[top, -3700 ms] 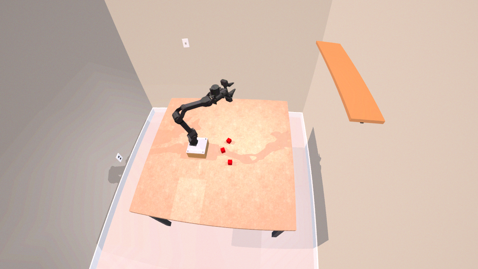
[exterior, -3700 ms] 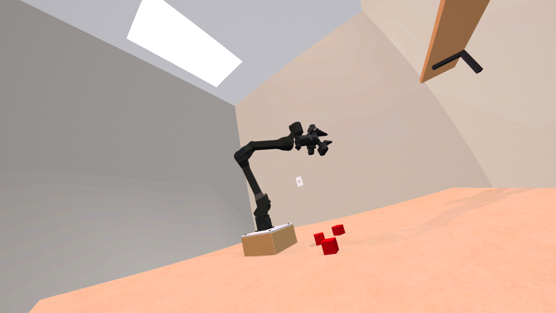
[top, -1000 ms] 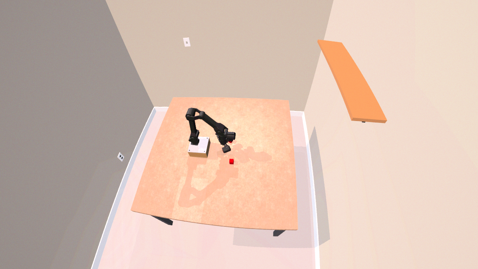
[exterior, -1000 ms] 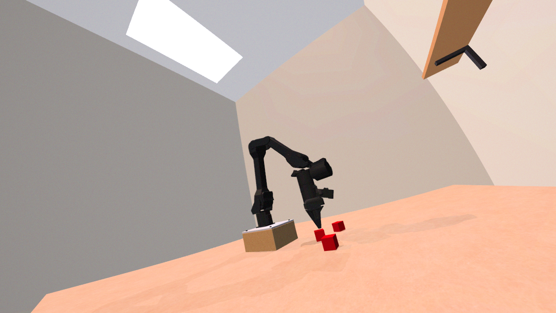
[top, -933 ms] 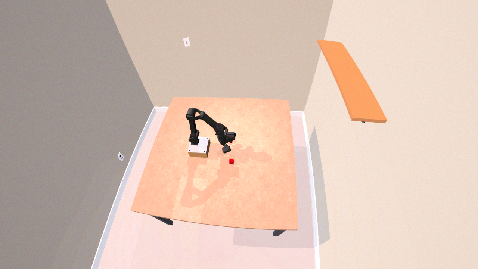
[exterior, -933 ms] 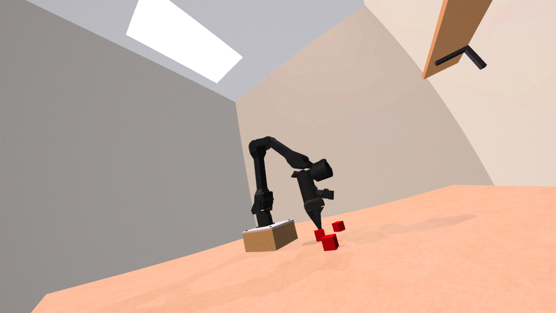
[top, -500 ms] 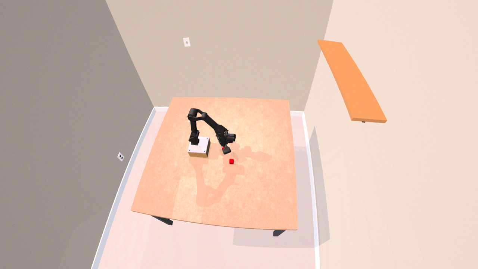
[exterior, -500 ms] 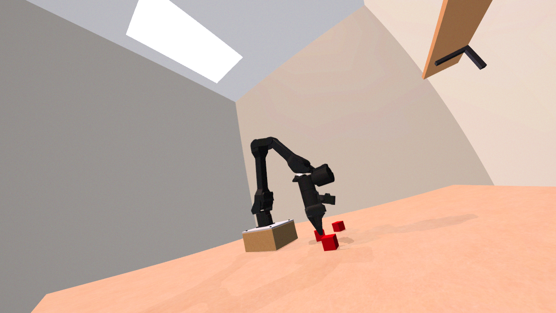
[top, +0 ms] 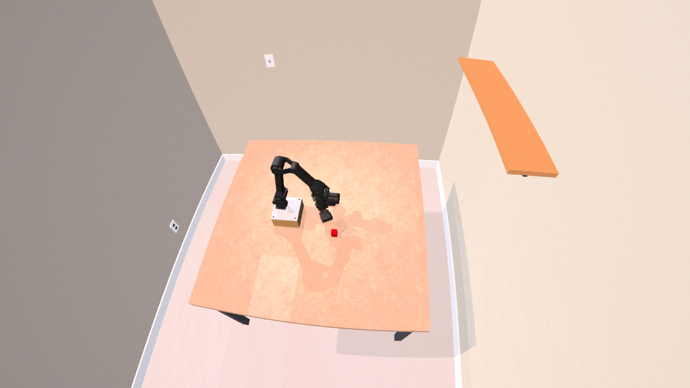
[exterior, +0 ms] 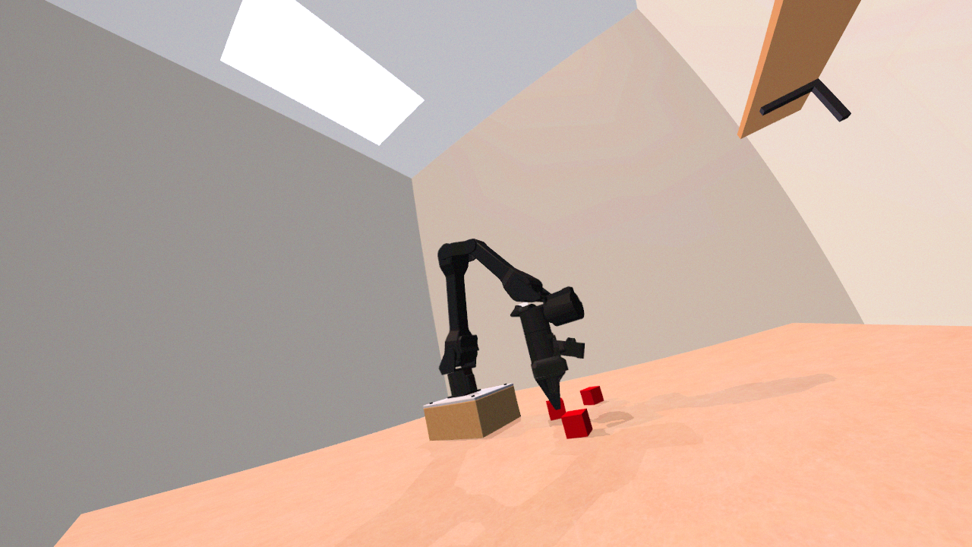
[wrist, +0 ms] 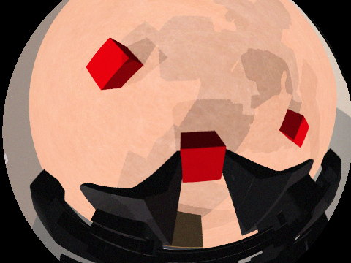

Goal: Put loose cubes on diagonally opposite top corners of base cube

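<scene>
Three red cubes of like look are in view; I cannot tell which is the fixed base cube. The middle cube [wrist: 202, 164] [exterior: 553, 414] is between my fingers. My gripper [wrist: 200, 154] [exterior: 557, 406] points down with a fingertip against each side of it, shut on it at table level. A near cube [top: 333, 232] [exterior: 575, 423] [wrist: 295, 128] stands apart, at the right in the wrist view. A far cube [exterior: 591, 395] [wrist: 110, 66] stands at the upper left in the wrist view; the arm hides it in the top view. No cube rests on another.
The arm's base box [top: 285, 222] [exterior: 453, 420] stands left of the cubes on the wooden table [top: 366, 289] [exterior: 272, 503]. The near and far cubes stand on either side of the gripper. An orange shelf [top: 511, 120] hangs on the right wall, well away from the arm.
</scene>
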Robot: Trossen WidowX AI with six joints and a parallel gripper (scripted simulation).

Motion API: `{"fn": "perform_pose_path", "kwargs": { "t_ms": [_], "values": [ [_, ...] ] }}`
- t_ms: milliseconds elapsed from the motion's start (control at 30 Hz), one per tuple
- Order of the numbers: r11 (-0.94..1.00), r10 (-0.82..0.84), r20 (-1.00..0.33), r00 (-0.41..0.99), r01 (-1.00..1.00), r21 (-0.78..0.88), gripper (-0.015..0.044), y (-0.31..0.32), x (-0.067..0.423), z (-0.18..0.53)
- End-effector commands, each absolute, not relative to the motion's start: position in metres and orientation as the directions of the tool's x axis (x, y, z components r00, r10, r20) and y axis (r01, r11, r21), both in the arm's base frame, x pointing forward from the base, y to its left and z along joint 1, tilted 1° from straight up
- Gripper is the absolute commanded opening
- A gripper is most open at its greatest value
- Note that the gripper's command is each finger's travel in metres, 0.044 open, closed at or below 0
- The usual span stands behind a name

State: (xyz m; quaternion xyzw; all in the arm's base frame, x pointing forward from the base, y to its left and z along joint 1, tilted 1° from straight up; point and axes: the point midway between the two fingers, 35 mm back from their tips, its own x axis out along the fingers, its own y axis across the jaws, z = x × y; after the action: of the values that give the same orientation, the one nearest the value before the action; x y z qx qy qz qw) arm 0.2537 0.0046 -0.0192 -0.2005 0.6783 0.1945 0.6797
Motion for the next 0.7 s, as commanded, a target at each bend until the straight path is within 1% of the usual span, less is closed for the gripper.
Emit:
{"fn": "perform_pose_path", "kwargs": {
  "t_ms": [0, 667],
  "values": [
    [0.845, -0.011, -1.0, 0.023, -0.535, -0.022, 0.0105, 0.004, 0.26, -0.004],
    [0.845, -0.011, -1.0, 0.024, -0.535, -0.022, 0.0105, 0.005, 0.26, 0.057]
  ]
}}
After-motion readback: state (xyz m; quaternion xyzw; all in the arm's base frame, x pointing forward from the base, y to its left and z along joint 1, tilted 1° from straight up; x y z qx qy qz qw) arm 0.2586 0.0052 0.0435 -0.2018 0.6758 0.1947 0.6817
